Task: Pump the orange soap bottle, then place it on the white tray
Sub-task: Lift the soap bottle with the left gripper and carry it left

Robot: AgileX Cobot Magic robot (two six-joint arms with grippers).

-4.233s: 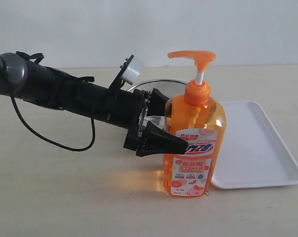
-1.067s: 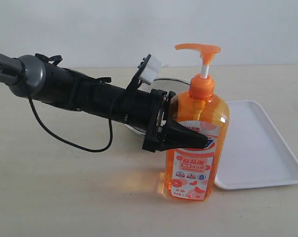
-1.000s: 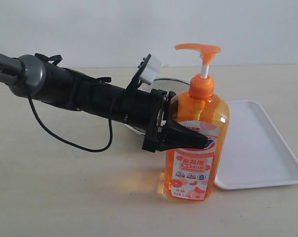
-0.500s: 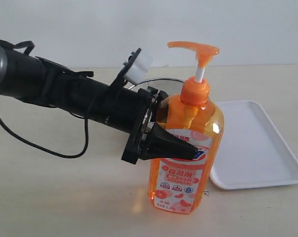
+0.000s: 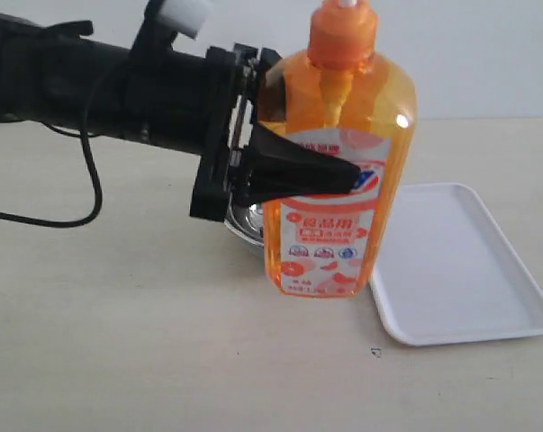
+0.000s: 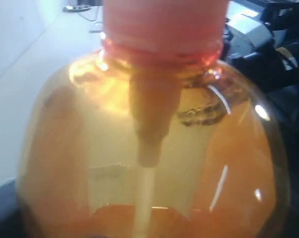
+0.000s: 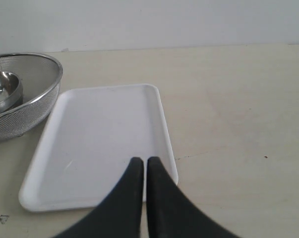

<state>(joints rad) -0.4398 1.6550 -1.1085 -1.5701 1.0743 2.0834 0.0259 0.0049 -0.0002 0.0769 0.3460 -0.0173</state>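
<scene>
Item: orange soap bottle [image 5: 330,180], upright, long axis vertical, held clear of the table [image 5: 118,342] by the left claw [image 5: 316,169], clamped across its body. White tray [image 5: 460,261]: at 4 o'clock from the bottle, just beside it. Right claw [image 7: 142,171]: closed, empty, in front of the tray

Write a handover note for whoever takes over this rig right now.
Left gripper: shut on the orange soap bottle, held upright clear of the table.
Right gripper: shut, empty, near a short edge of the white tray.
Tray: bare, on the table beside the steel bowl.
Done: bottle is up; whether it was pumped cannot be judged from here.
Left: set bottle on tray, release.
</scene>
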